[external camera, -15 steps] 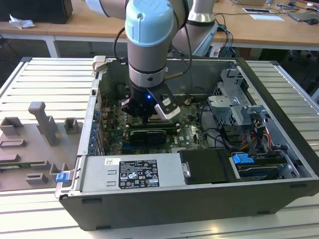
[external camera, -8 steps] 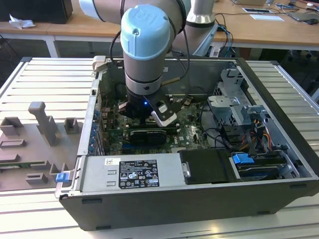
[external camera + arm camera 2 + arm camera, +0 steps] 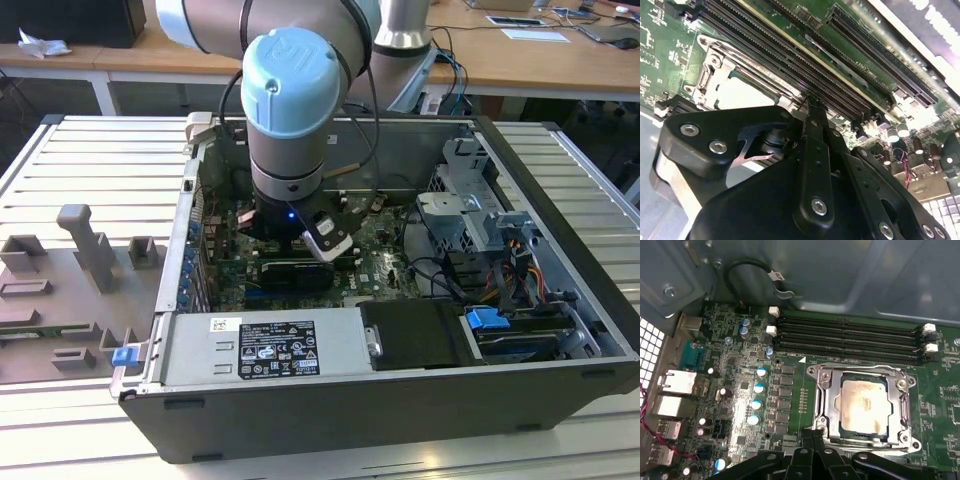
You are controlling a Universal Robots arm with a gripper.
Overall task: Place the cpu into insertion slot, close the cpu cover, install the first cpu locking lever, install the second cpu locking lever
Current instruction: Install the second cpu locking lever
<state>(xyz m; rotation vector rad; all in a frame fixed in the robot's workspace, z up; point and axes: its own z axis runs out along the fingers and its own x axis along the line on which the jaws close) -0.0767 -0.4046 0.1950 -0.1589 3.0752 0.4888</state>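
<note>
Inside the open dark-grey computer case (image 3: 420,420), the green motherboard (image 3: 740,390) carries the silvery-rimmed square insertion slot (image 3: 817,405). Its thin silvery cpu cover (image 3: 902,405) lies flat around the pale silvery-beige square cpu (image 3: 865,405). Just above, the black gripper (image 3: 812,107) hovers, fingers pressed together, holding nothing.

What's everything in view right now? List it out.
Silvery-beige square cpu: one, seated in the insertion slot on the green motherboard.
Silvery metal cpu cover: one, down around the cpu.
Long black memory slots: four, empty, beside the socket.
Dark grey computer case: one, open, on the slatted table.
Grey plastic fixture tray: one, at the exterior view's left.
Black gripper: one, close to the socket.
</note>
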